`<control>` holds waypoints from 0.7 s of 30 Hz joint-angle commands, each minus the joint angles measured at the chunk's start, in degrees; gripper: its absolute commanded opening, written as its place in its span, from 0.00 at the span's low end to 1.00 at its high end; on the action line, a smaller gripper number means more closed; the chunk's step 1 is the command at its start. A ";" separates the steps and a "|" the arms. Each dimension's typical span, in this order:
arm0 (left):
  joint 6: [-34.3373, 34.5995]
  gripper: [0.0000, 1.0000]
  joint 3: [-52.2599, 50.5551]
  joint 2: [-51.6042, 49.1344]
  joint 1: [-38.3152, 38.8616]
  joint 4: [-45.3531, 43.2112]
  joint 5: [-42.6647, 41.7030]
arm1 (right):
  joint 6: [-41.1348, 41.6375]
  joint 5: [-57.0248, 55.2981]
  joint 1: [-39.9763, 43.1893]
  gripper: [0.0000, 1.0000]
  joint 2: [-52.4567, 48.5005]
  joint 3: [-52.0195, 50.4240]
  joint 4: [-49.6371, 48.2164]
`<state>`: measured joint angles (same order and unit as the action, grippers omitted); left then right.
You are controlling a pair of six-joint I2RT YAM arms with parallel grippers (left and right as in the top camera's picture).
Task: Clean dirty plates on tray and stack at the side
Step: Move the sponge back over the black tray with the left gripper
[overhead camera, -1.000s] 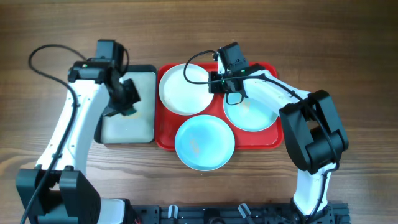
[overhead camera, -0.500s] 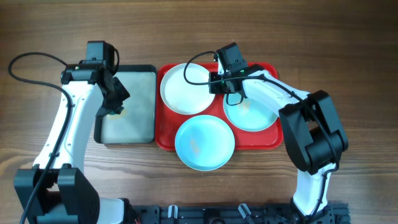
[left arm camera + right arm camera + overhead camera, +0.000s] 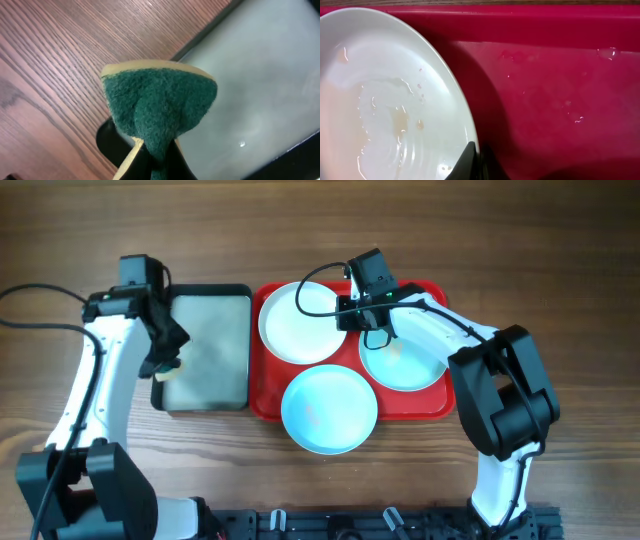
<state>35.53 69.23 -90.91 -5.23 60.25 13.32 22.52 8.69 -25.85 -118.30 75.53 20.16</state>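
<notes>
Overhead, we see the left gripper [image 3: 163, 366] at the left rim of the black-rimmed tray [image 3: 205, 345], clamped on a green scouring sponge [image 3: 159, 107] with a yellow backing, the pad pinched into a fold. The right gripper [image 3: 352, 315] is closed on the edge of the white plate [image 3: 295, 325], which lies in the red tray [image 3: 440, 292] and shows faint orange smears. The far aqua plate [image 3: 404, 362] sits just beside it, while the near aqua plate [image 3: 329, 410] overhangs the tray's front rim.
</notes>
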 commanded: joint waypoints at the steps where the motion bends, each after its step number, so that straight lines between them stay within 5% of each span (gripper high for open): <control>1: -0.70 0.04 -0.68 0.07 -0.28 -0.63 -1.95 | 0.15 -2.95 -0.02 0.04 -2.16 -0.28 0.02; 21: -8.33 0.04 -0.68 0.07 -0.31 -2.91 -6.47 | -6.05 -8.81 -0.02 0.04 5.09 14.91 8.22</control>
<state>28.51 68.93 -90.91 -5.58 57.54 7.46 17.69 1.74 -25.82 -117.36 87.20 27.57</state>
